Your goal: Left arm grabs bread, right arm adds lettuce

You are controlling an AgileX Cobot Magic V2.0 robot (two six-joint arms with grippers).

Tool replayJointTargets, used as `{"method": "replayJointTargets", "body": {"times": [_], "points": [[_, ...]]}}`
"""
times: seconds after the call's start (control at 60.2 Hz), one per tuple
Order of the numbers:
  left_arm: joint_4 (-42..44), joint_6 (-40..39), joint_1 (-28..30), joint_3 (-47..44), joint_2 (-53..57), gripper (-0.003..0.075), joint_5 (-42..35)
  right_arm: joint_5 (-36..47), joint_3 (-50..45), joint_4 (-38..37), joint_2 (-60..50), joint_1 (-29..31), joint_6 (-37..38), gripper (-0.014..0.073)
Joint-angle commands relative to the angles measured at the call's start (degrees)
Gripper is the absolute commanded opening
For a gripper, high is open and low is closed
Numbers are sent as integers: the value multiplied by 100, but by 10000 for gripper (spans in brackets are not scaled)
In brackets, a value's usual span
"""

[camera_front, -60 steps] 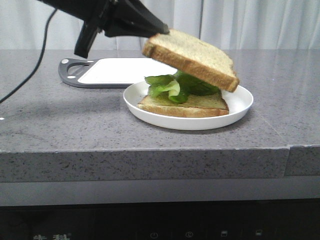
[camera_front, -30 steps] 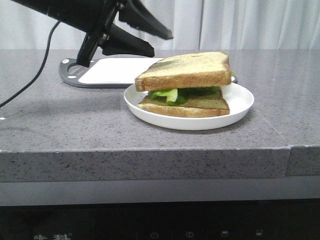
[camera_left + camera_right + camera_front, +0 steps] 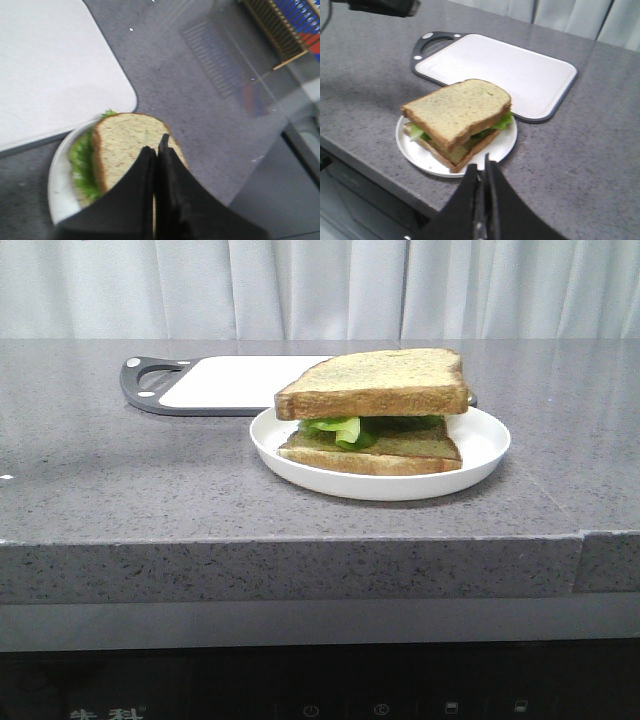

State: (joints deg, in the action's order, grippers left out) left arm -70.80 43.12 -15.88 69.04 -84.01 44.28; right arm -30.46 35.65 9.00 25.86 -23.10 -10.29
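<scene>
You have open grey counter (image 3: 120, 480) left, right and in front of the white plate (image 3: 487, 445). Behind it, touching its far rim, lies the flat cutting board (image 3: 240, 380). Above the bread (image 3: 375, 380) nothing blocks a descent; both arms sit outside the front view.

The grey speckled stone countertop (image 3: 150, 490) carried two things directly on its surface. A white cutting board with a dark grey rim and handle (image 3: 225, 383) lay flat toward the back. Just in front of it, touching or nearly touching its near edge, sat a round white plate (image 3: 480, 455), set back from the counter's front edge.
</scene>
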Motion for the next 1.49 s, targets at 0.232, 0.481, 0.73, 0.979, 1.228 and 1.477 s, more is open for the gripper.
{"method": "replayJointTargets", "body": {"times": [0.232, 0.481, 0.73, 0.979, 1.228, 1.477], "points": [[1997, -404, -85, -972, 2111, -21, -2097, 766, -146, -374, -348, 570, 771, -60], [2723, -404, -85, -3117, 4231, -21, -3253, 974, -1040, -367, -1655, 570, 771, -60], [2747, -404, -85, -4561, 6201, -21, -3323, 959, -1478, -367, -2540, 570, 771, -60], [2747, -404, -85, -4799, 7041, -21, -3328, 960, -1497, -367, -2552, 570, 771, -60], [2747, -404, -85, -4799, 7055, -21, -3316, 960, -1497, -367, -2552, 570, 771, -60], [2747, -404, -85, -4799, 7055, -21, -3316, 960, -1497, -367, -2552, 570, 771, -60]]}}
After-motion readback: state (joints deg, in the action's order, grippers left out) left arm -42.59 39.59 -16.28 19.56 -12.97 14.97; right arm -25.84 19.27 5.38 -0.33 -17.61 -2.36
